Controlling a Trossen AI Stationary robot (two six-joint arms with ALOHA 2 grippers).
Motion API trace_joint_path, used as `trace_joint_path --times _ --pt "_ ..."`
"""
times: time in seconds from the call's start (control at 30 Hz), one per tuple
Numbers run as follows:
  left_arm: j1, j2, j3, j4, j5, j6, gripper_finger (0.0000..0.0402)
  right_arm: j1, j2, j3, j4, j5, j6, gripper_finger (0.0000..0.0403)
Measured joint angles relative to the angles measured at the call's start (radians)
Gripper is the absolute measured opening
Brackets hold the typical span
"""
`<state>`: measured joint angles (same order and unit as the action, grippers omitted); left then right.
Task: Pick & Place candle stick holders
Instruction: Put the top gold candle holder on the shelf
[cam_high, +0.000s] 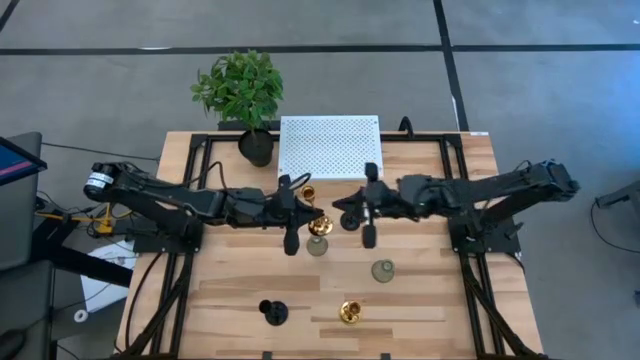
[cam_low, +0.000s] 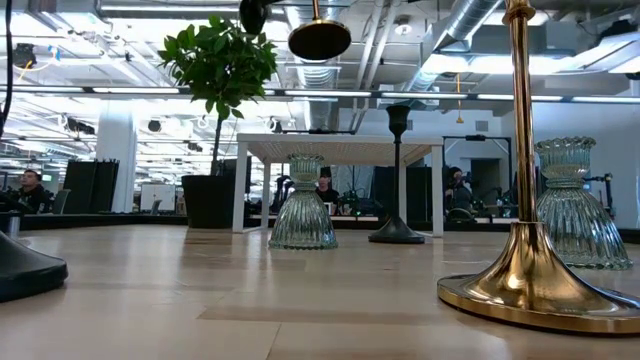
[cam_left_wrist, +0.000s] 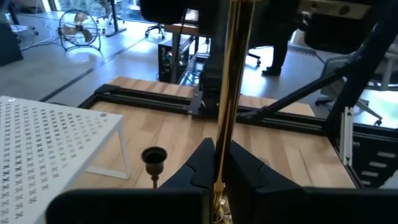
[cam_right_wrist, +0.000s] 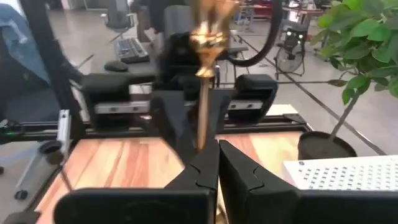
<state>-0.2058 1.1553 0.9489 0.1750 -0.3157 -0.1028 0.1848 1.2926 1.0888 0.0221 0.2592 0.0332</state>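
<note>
My left gripper (cam_high: 312, 217) (cam_left_wrist: 219, 149) is shut on a shiny gold candle stick holder (cam_high: 318, 225), lifted above the table's middle. My right gripper (cam_high: 343, 212) (cam_right_wrist: 211, 152) is shut and faces it from the right, just short of its stem (cam_right_wrist: 203, 93). On their round bases stand a second gold holder (cam_high: 349, 312) (cam_low: 520, 250) and a black one (cam_high: 273, 313) near the front edge. Two grey-green ones (cam_high: 317, 246) (cam_high: 383, 270) stand mid-table. Another black holder (cam_low: 397, 180) (cam_left_wrist: 154, 157) stands in front of the white stand. My left gripper pinches the gold holder's slim stem (cam_left_wrist: 219, 163) between its two fingers, low on the stem, most of which rises above them. The fingers come level from the table's left and lie across the stem. The holder is upright and lifted clear, with its round base (cam_low: 320, 40) high over the table.
A white perforated stand (cam_high: 329, 147) and a black plant pot (cam_high: 256, 147) with green leaves sit at the far edge. Black frame rails (cam_high: 190, 200) run along both sides of the table. There is bare wood between the standing holders. People sit in the room beyond (cam_low: 30, 185).
</note>
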Motion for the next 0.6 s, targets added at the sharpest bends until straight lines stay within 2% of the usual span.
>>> trace_joint_path --times 0.13,0.3,0.47,0.6 --pt "-0.005 0.0 0.0 -0.023 -0.006 0.001 0.0016 -0.01 0.057 0.062 -0.001 -0.003 0.008 0.0033" --pt "-0.005 0.0 0.0 -0.03 -0.005 0.001 0.0015 -0.01 0.109 0.132 -0.014 -0.072 0.027 0.011" --pt "-0.005 0.0 0.0 -0.03 -0.019 0.001 0.0015 -0.01 0.171 0.189 -0.053 -0.079 0.027 0.0193" --pt "-0.005 0.0 0.0 -0.029 -0.024 0.001 0.0015 -0.011 0.212 0.223 -0.078 -0.079 0.02 0.0226"
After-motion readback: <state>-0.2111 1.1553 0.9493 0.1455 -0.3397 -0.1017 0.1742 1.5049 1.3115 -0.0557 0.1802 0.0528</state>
